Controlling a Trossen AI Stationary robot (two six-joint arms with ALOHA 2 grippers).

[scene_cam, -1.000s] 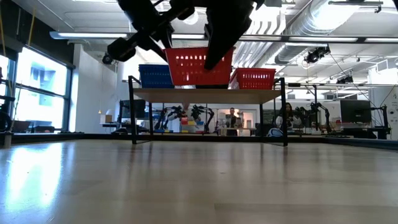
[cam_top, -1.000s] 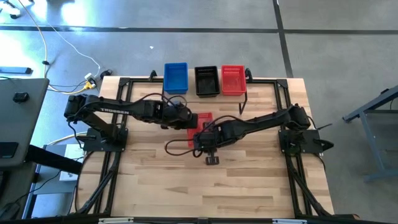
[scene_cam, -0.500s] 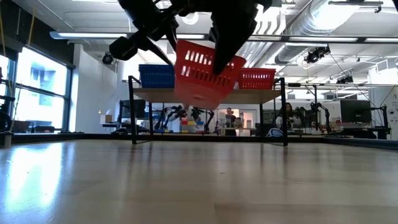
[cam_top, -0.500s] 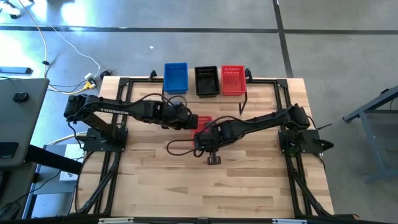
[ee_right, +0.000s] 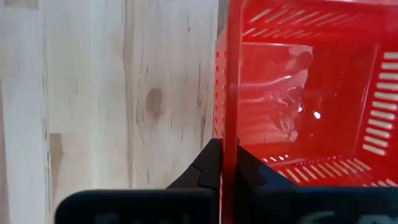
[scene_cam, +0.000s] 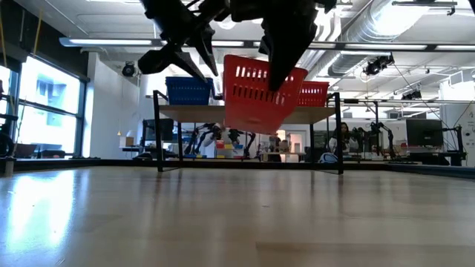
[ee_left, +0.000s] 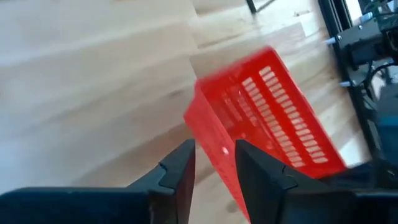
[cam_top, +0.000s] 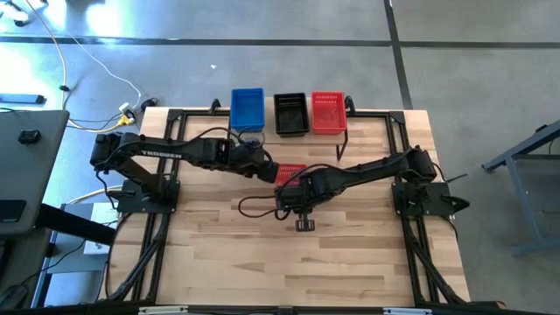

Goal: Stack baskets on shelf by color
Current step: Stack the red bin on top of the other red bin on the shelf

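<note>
A red basket (scene_cam: 260, 96) hangs tilted above the middle of the table, with my right gripper (ee_right: 227, 163) shut on it. My left gripper (ee_left: 214, 163) is open just off the basket's left end (ee_left: 208, 134); I see no touch. In the high view the left gripper (cam_top: 269, 170) is left of the red basket (cam_top: 291, 173) and the right gripper (cam_top: 294, 186) is at its near side. At the far edge the shelf (scene_cam: 185, 113) carries a blue basket (cam_top: 247, 108), a black basket (cam_top: 290, 114) and another red basket (cam_top: 329, 112) side by side. My right gripper pinches one side wall of the red basket at its rim (ee_right: 227, 127), one finger inside the basket and one outside. The fingers come from above, pointing down. The basket hangs below them, tilted and lifted clear of the table.
A dark cable (cam_top: 254, 208) hangs in a loop from the right arm. Black frame rails (cam_top: 398, 140) run along the table's sides. The near half of the table (cam_top: 289, 262) is bare wood. People and other robots (scene_cam: 343, 137) show in the room behind.
My left gripper has opened and let go of the red basket's left end. The basket, held level by both grippers before, has tipped and now hangs from my right gripper alone, carried a little toward the table's right edge.
</note>
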